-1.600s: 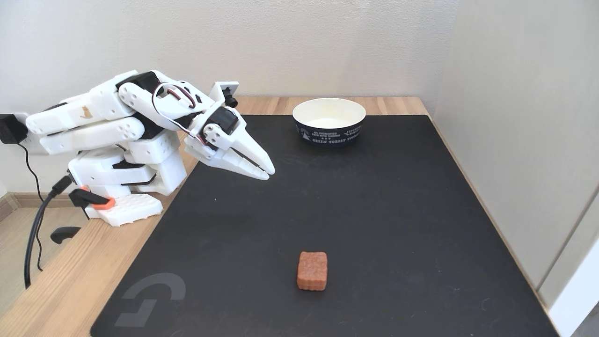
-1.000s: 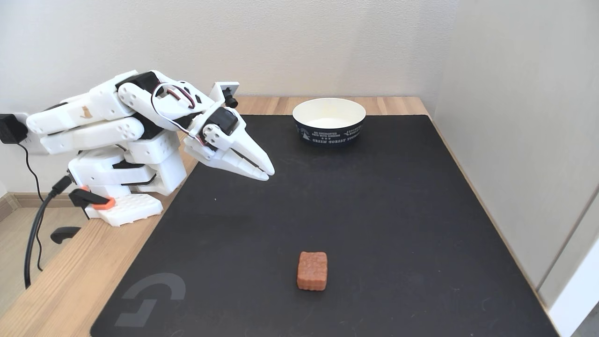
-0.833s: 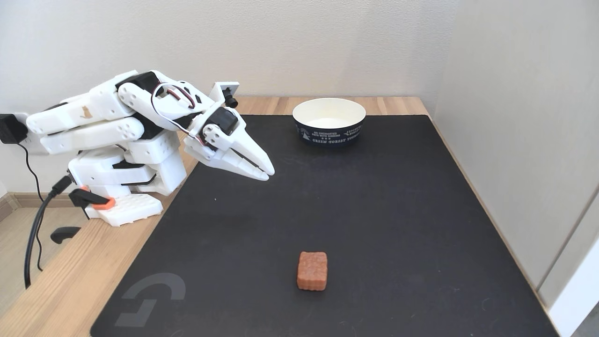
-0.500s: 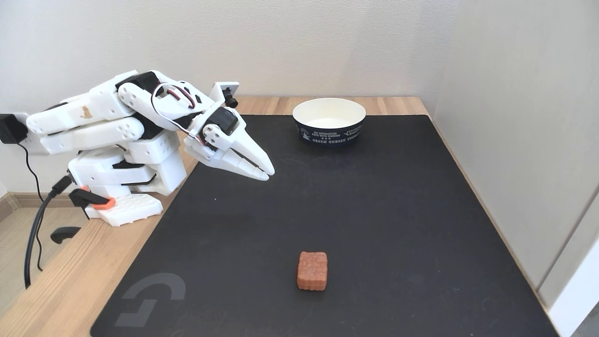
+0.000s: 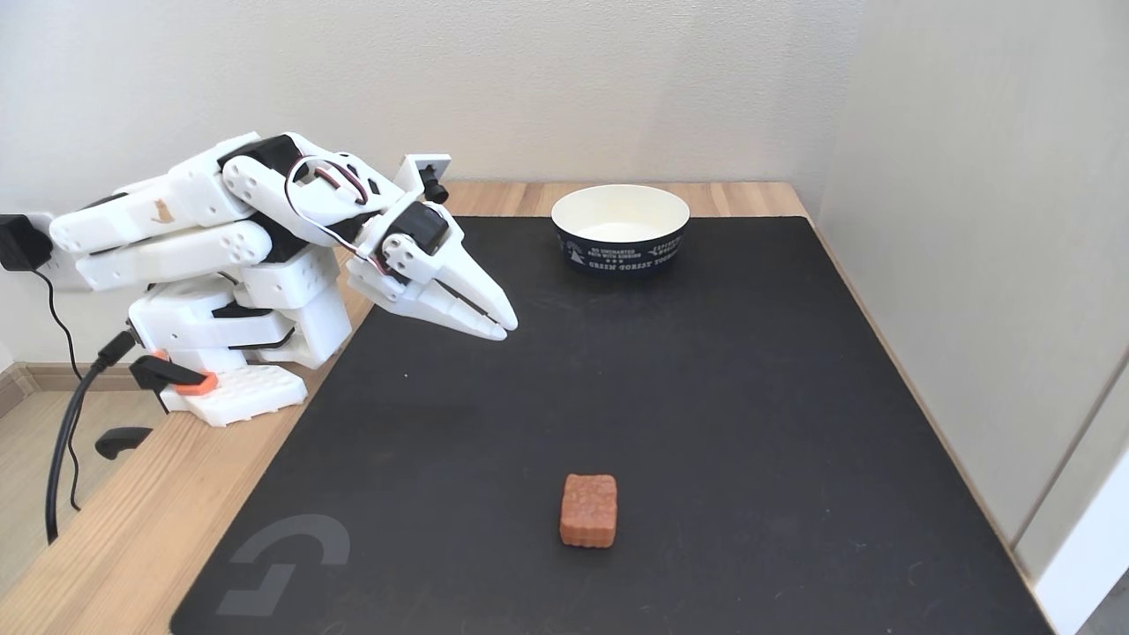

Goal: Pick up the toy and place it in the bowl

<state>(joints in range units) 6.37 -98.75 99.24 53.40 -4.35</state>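
We see a black mat (image 5: 706,397) on a wooden table (image 5: 106,547), pale walls; one toy (image 5: 588,510) below the pressed-together pincer (image 5: 504,325), one bowl (image 5: 620,228) up-right.

The white arm (image 5: 220,212) is sitting folded low over its base (image 5: 234,392). The gripper (image 5: 505,326) is pointing forward and down from the base, fingers pressed together, holding nothing.
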